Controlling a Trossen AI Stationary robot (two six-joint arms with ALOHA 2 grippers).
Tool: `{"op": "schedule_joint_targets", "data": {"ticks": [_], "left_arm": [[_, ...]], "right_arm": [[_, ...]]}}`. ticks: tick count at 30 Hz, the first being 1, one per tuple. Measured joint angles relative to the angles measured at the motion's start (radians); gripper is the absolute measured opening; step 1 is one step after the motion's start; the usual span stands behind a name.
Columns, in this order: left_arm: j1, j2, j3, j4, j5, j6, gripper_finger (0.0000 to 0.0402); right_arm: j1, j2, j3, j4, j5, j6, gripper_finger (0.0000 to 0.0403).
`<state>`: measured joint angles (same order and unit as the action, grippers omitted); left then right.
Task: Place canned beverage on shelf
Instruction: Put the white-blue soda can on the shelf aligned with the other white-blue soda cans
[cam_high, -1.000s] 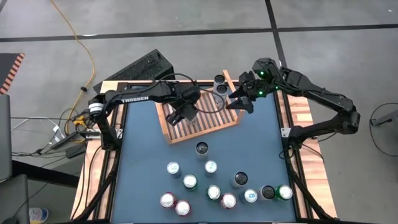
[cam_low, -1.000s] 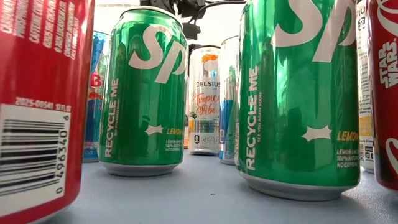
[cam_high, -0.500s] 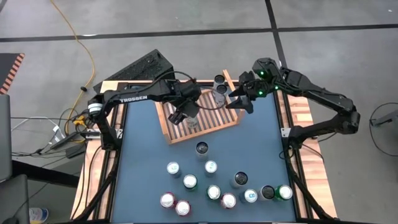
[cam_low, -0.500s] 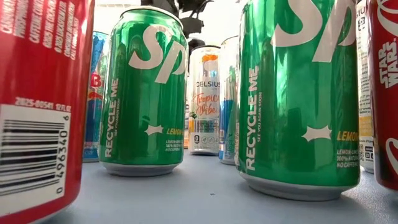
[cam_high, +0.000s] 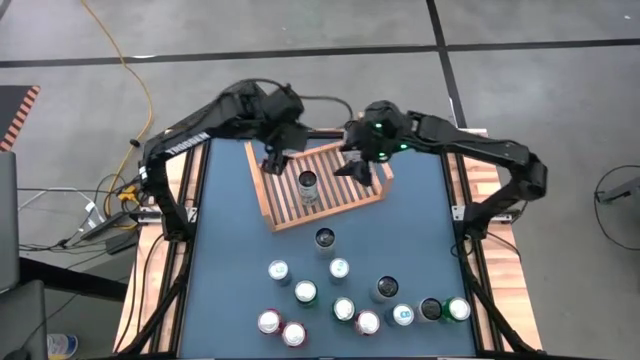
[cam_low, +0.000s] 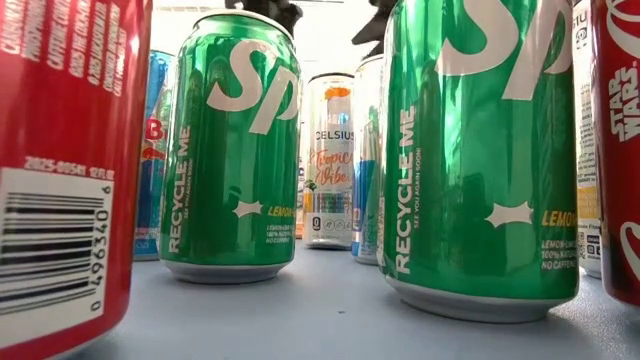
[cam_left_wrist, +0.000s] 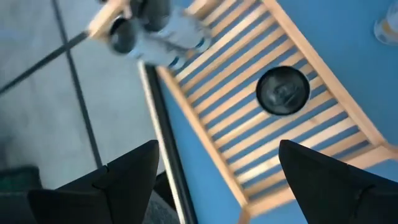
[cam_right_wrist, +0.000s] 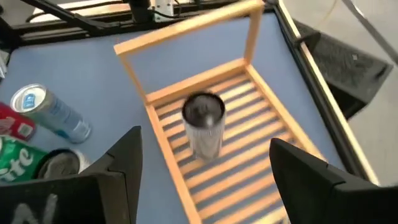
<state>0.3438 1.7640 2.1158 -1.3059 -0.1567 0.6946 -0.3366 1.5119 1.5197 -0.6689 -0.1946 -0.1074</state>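
The shelf (cam_high: 345, 197), a light wooden slatted rack, lies on the far middle of the blue table. One dark-topped can (cam_high: 308, 185) stands upright on its slats, with no gripper touching it; it also shows in the left wrist view as the can (cam_left_wrist: 283, 91) and in the right wrist view as the can (cam_right_wrist: 203, 123). My left gripper (cam_high: 273, 160) hangs open above the shelf's far left corner. My right gripper (cam_high: 358, 172) hangs open over the shelf's right part, to the right of the can. Both wrist views show nothing between the fingers.
A lone can (cam_high: 325, 238) stands just near of the shelf. Several more cans (cam_high: 343, 308) crowd the near part of the table, and green ones (cam_low: 228, 150) fill the low view. Two cans (cam_left_wrist: 149, 28) stand blurred at a shelf corner.
My left gripper has risen off the can on the shelf and drawn back toward the shelf's far left corner; the can stays upright where it was. My right gripper has moved toward the table's left, from beyond the shelf's far right corner to above its right part.
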Motion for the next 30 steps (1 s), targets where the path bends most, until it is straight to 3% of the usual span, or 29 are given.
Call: {"op": "schedule_joint_targets", "data": {"ticks": [7,14,21,30], "left_arm": [[-0.006,-0.036,0.174,-0.100,-0.075,-0.140,0.0318],[-0.008,-0.118,0.195,-0.099,-0.092,-0.261,0.0318],[-0.008,-0.166,0.195,-0.127,-0.087,-0.339,0.0318],[-0.008,-0.172,0.195,-0.140,-0.088,-0.334,0.0318]], "right_arm": [[0.057,0.192,0.171,-0.008,0.073,-0.071,0.0270],[0.096,0.352,0.256,-0.018,0.088,-0.107,0.0270],[0.093,0.425,0.263,-0.015,0.170,-0.116,0.0270],[0.085,0.441,0.260,-0.007,0.171,-0.129,0.0270]]}}
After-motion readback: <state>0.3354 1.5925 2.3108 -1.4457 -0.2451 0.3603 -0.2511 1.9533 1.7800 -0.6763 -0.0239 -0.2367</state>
